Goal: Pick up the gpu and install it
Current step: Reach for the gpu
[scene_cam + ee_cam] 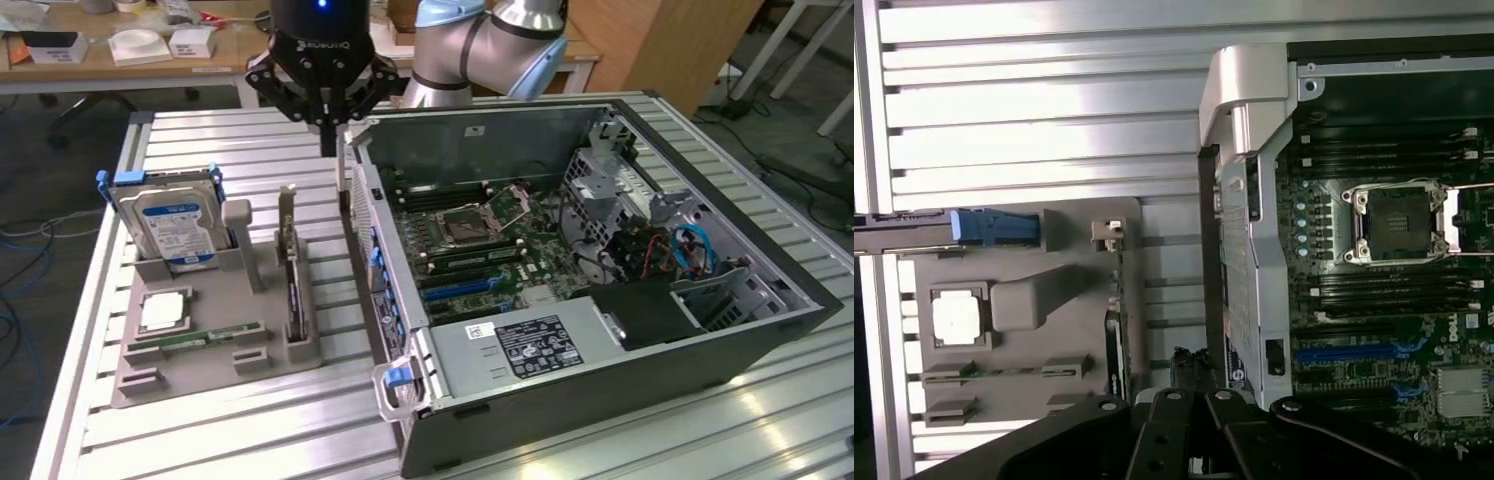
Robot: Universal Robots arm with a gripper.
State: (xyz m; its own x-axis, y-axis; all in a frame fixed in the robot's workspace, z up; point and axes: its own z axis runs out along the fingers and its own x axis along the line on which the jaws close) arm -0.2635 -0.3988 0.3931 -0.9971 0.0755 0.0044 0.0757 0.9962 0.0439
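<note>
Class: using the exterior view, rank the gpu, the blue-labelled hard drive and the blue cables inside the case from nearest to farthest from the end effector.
1. gpu, upright in the grey holder, closest to the end effector.
2. hard drive, at the exterior view's left.
3. blue cables, inside the case, at the exterior view's right.

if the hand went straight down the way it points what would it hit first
Probably the bare table under the hand, between tray and case, very near the case wall; depth is unclear. The gpu stands aside in the tray.
</note>
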